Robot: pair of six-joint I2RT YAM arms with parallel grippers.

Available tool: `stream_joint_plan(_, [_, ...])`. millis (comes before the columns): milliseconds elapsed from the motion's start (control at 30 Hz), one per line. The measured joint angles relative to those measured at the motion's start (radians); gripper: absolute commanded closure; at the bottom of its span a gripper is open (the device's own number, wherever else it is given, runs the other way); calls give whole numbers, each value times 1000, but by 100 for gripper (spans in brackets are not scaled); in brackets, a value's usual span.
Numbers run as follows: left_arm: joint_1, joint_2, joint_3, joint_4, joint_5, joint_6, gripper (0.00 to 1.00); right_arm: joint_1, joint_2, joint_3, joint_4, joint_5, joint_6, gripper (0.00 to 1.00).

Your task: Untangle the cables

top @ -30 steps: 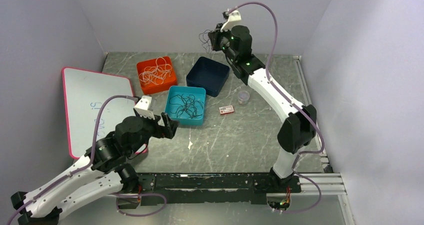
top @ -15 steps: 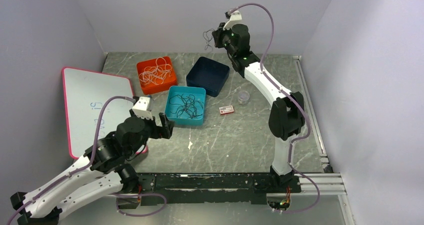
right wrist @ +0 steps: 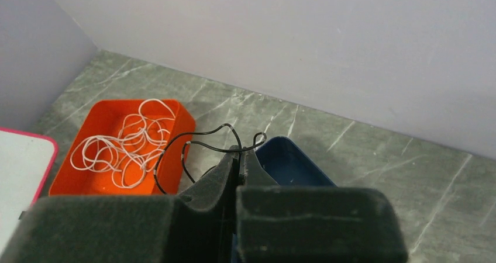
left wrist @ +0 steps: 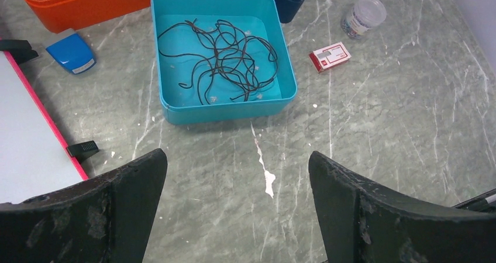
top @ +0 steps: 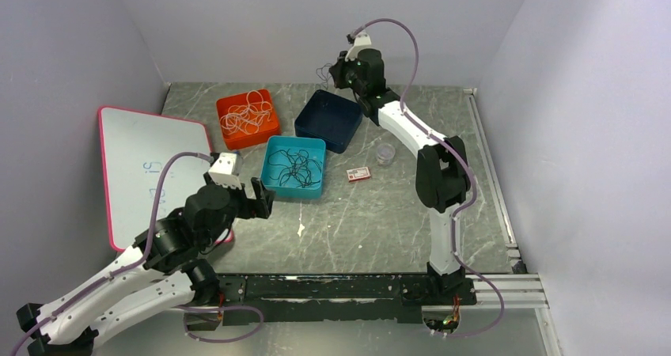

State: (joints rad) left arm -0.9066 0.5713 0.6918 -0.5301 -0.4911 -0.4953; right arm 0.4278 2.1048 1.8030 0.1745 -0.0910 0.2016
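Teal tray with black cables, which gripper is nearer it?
Left. The left gripper hovers open beside the teal tray; the right gripper, shut on a black cable, is raised beyond the navy tray.

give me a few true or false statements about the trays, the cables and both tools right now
1. The right tool is shut on a black cable. True.
2. The left tool grips a cable. False: it is open and holds nothing.
3. The orange tray holds black cables. False: the cables in it are whitish cables.
4. The teal tray holds a tangle of black cables. True.
5. The jar sits inside the navy tray. False: it stands on the table, to the right of that tray.
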Motion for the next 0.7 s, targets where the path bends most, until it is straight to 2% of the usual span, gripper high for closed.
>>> stream_joint_plan(433, [0,23,0,0,-3,-2,5,-3,21,-58,-50,16,0,100])
stream_joint_plan(700, [0,47,0,2,-3,-2,5,-3,153,3,-192,0,2,95])
